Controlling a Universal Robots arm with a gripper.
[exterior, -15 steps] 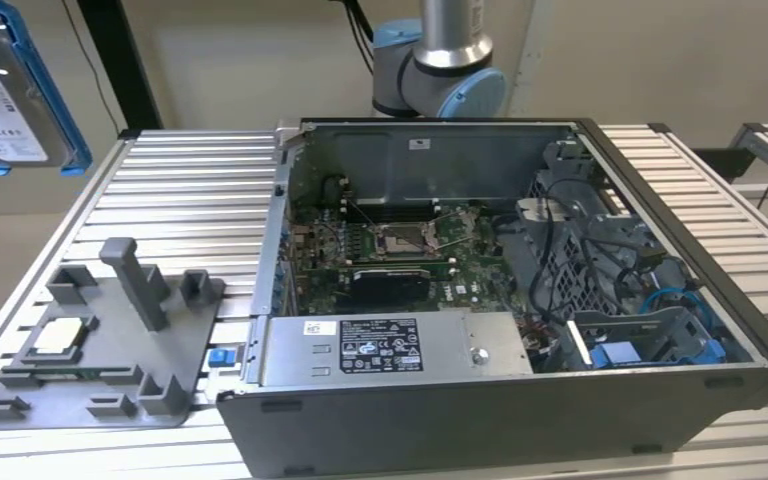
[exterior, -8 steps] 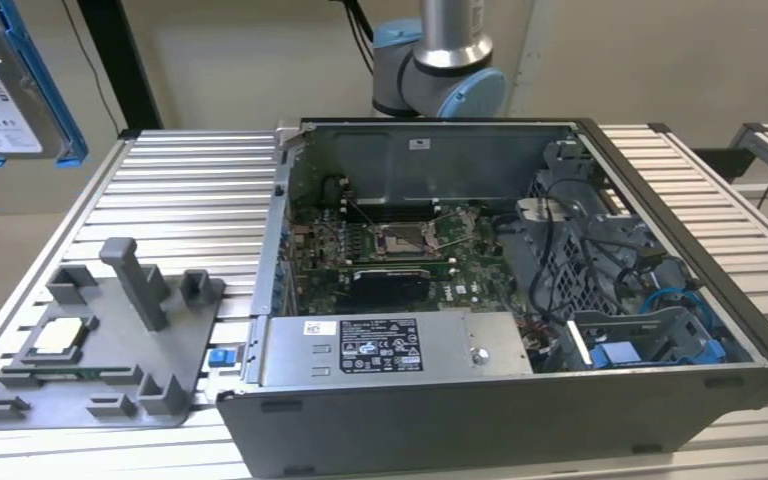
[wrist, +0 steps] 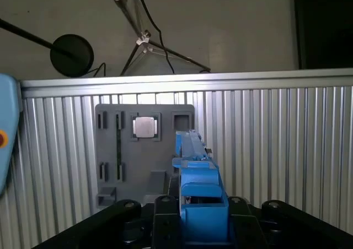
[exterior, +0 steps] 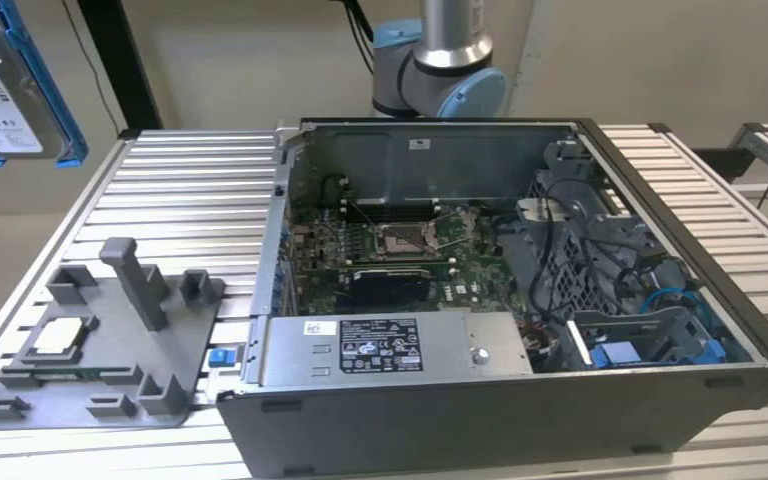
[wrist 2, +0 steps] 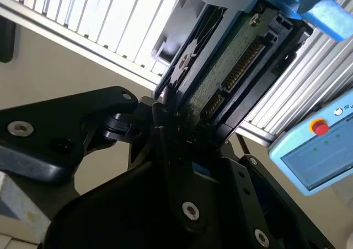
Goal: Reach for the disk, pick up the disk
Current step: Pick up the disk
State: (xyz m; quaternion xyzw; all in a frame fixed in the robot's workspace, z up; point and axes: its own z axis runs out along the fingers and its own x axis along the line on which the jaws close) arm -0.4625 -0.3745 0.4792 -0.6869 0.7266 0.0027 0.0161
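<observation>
The disk [exterior: 4,90] hangs high in the air at the exterior view's upper left, above the table, its white label facing out inside the blue bracket. In the second wrist view my gripper [wrist 2: 177,122] is shut on the disk [wrist 2: 231,61], the black fingers [wrist 2: 160,117] clamping one end and the green circuit board side showing. In the first wrist view the blue bracket of the disk [wrist: 199,177] stands edge-on between the gripper [wrist: 201,207] parts, above the slatted table.
An open computer case [exterior: 491,425] takes up the table's middle and right, with a long grey box [exterior: 384,345] bearing a sticker inside. A grey fixture [exterior: 104,350] with a small silver chip [exterior: 61,337] lies at the left. A light blue pendant [wrist 2: 314,155] hangs nearby.
</observation>
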